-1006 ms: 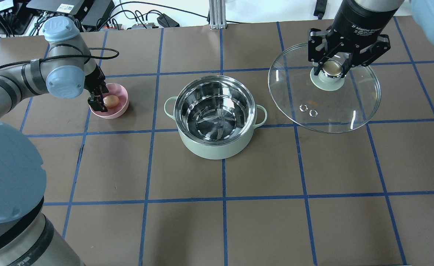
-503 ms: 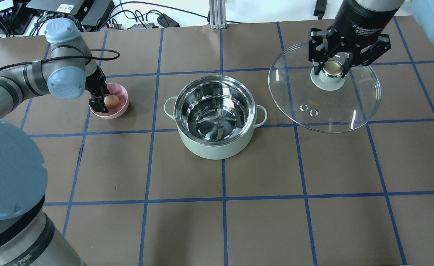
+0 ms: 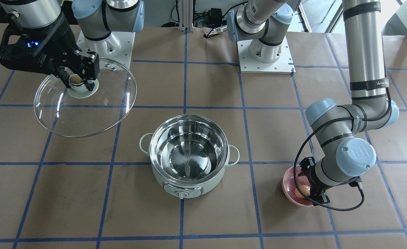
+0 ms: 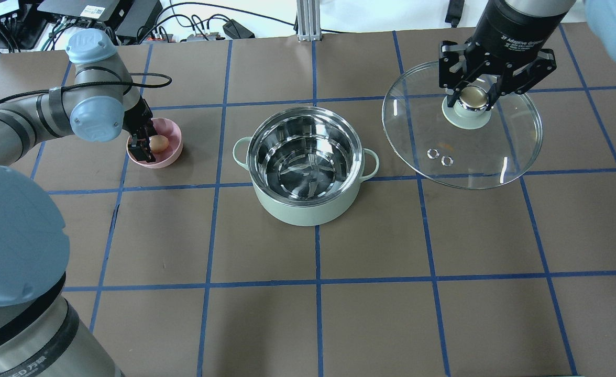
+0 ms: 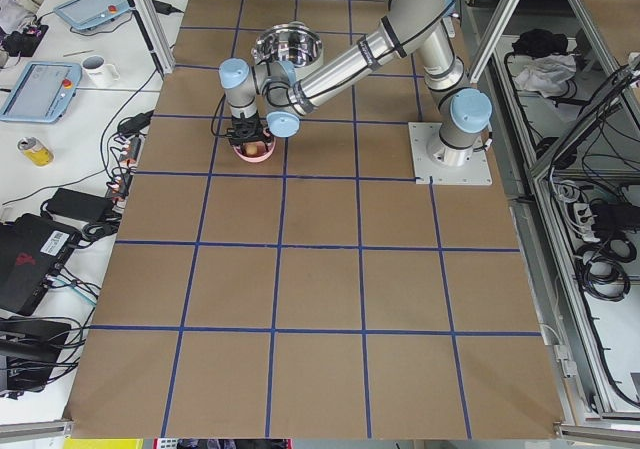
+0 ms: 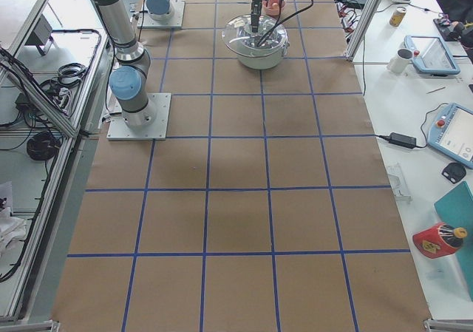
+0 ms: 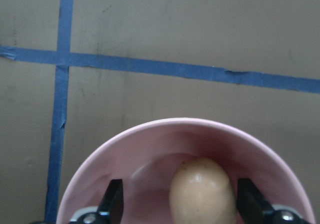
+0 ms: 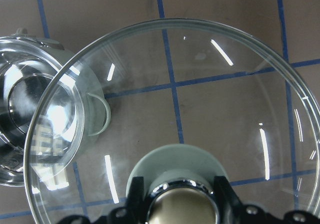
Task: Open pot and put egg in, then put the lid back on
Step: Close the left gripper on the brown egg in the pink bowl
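Pot [image 4: 303,210] stood near the middle of the brown, blue-gridded surface [image 4: 392,314], uncovered, its shiny steel inside bare and its control dial turned toward the operators' side. One small loop handle stuck out on each side.

Next in size, the clear glass lid [image 4: 478,154] hung off to the robot's right of the pot, not over the opening in the overhead view. The right gripper [image 4: 472,99] came down from above, and its jaws were closed on the beige knob [image 8: 182,208] at the lid's pale green centre. Two small holes showed in the glass on the side nearer the robot. In the right wrist view the lid's edge overlapped one pot handle and part of the steel rim, seen through the glass.

On the robot's left, well apart from the pot, a small pink bowl [image 4: 176,151] sat on the surface. The left gripper [image 7: 181,204] reached down into it with jaws spread wide. Its fingers [image 7: 114,205] stood on either side of the egg [image 4: 158,143], one with a clear gap and the other just beside the shell.

That tan egg lay in the bottom of the bowl.
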